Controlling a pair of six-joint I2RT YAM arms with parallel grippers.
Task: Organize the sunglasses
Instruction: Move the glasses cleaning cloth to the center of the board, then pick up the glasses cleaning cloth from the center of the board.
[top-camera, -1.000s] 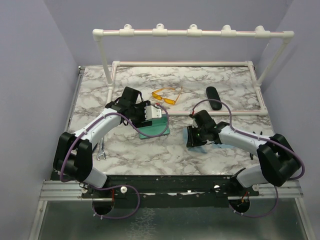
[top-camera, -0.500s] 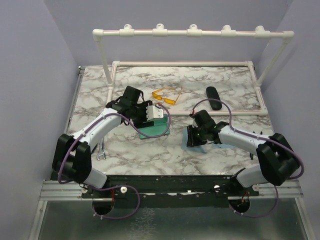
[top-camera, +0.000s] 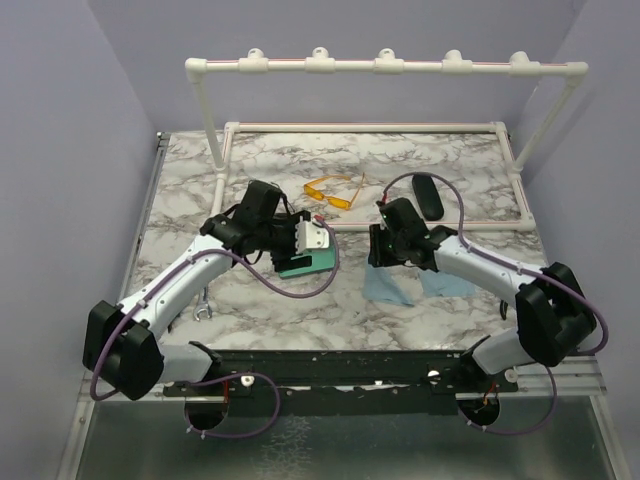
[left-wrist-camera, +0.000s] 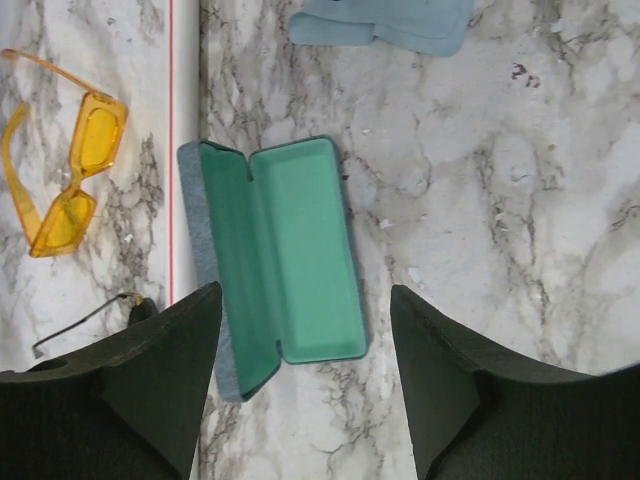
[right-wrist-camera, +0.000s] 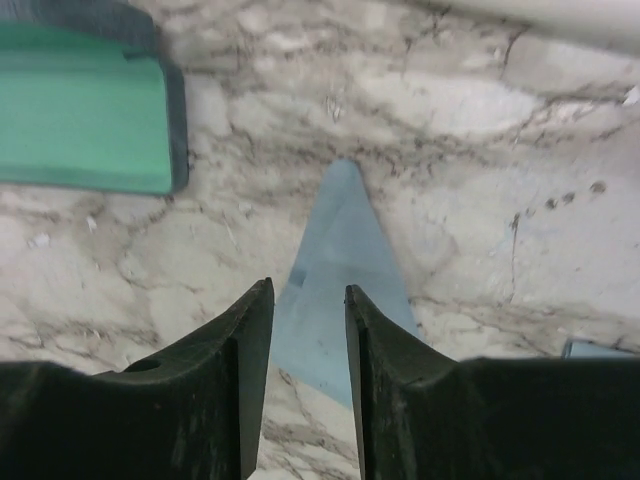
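Observation:
The yellow-orange sunglasses (top-camera: 330, 190) lie open on the marble behind the white rail; they also show in the left wrist view (left-wrist-camera: 60, 170). Of the dark wire sunglasses, only a thin temple (left-wrist-camera: 85, 320) shows beside my left finger. The grey-blue case (top-camera: 303, 265) lies open with its green lining (left-wrist-camera: 290, 250) up. My left gripper (top-camera: 308, 240) hovers over it, open and empty (left-wrist-camera: 305, 295). My right gripper (top-camera: 376, 246) is narrowly open and empty (right-wrist-camera: 305, 300), above a blue cloth (right-wrist-camera: 340, 250).
The black oval case (top-camera: 428, 195) lies at the back right. The blue cloths (top-camera: 415, 285) lie right of the open case. A white pipe frame (top-camera: 380, 66) and a low rail (top-camera: 420, 226) cross the table. A small wrench (top-camera: 201, 300) lies at the near left.
My right gripper has lifted off the blue cloth and moved back, uncovering the cloth. My left gripper has shifted slightly nearer over the open case.

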